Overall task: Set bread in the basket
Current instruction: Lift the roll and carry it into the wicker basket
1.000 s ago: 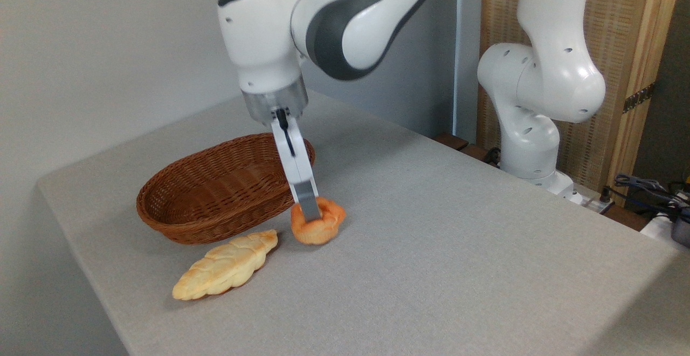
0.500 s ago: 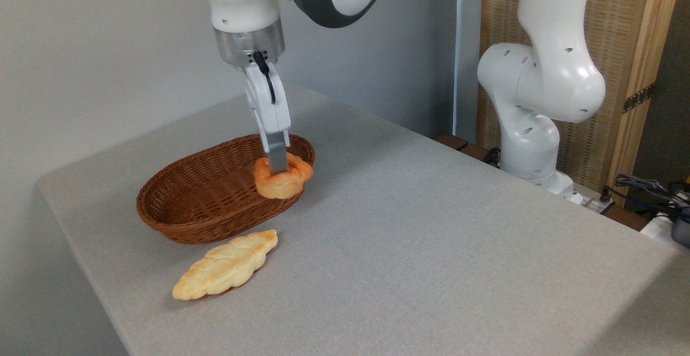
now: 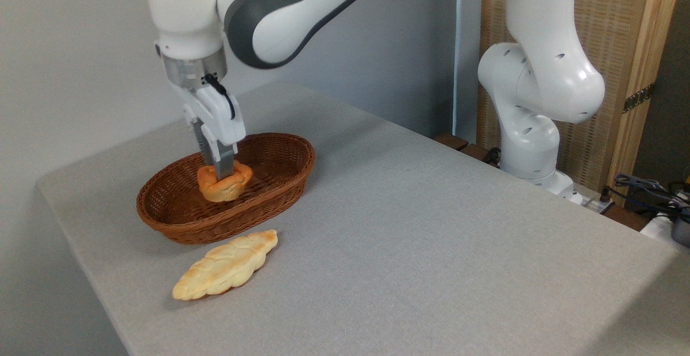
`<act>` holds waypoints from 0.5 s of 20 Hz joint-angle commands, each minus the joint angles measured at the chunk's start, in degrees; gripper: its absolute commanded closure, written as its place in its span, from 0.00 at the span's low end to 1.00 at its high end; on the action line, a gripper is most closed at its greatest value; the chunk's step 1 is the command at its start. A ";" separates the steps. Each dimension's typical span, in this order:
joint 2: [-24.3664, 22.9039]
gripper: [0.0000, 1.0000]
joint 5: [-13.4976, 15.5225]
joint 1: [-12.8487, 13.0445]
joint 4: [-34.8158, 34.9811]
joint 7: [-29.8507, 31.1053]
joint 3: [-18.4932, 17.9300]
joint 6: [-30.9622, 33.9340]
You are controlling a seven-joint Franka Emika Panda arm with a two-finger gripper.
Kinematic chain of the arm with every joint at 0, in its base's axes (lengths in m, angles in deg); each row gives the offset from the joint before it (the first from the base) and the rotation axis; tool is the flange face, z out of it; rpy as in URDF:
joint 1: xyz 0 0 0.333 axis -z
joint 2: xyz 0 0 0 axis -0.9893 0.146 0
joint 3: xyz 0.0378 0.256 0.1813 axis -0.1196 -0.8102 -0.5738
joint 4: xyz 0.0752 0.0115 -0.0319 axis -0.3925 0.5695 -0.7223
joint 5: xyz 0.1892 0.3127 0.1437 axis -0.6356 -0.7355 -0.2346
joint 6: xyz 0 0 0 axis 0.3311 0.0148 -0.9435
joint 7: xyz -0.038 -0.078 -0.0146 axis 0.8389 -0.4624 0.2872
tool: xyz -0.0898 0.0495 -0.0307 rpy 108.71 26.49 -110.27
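**Observer:** Where are you with the bread?

**Operator:** Close to done, I'd say. I have the end effector (image 3: 220, 171) pinching the bread (image 3: 224, 182), fingers closed on its knotted top. The bun sits inside the rim of the basket (image 3: 178, 227), around the middle, slightly toward the left half. I can't tell from my one camera whether its underside is resting on the wicker floor or hanging just above it.

**Observer:** So what's left?

**Operator:** By my reading, only the release. I need to spread the fingers, let the bun settle, then lift clear without dragging it back out. If it is not down yet, a short lowering comes first. The carrying part looks finished, since the bun is well within the basket walls and not over the edge.

**Observer:** Give me a count of what's on the table.

**Operator:** One round orange-brown bun, in my grip. One oval woven basket, with nothing else in it that I can see. One long pale braided loaf (image 3: 225, 265), lying on the table (image 3: 431, 237) just in front of the basket, apart from it and untouched. One arm, one end effector. Some cables (image 3: 647, 186) sit off the far right, beyond the table.
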 commanded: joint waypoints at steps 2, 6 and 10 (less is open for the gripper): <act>0.92 0.00 0.34 0.07 -1.41 3.10 -0.02 -1.29; 0.83 0.00 0.34 0.07 -1.50 3.19 -0.02 -1.29; -1.70 0.00 -0.88 -0.01 -1.76 2.40 -0.98 -0.07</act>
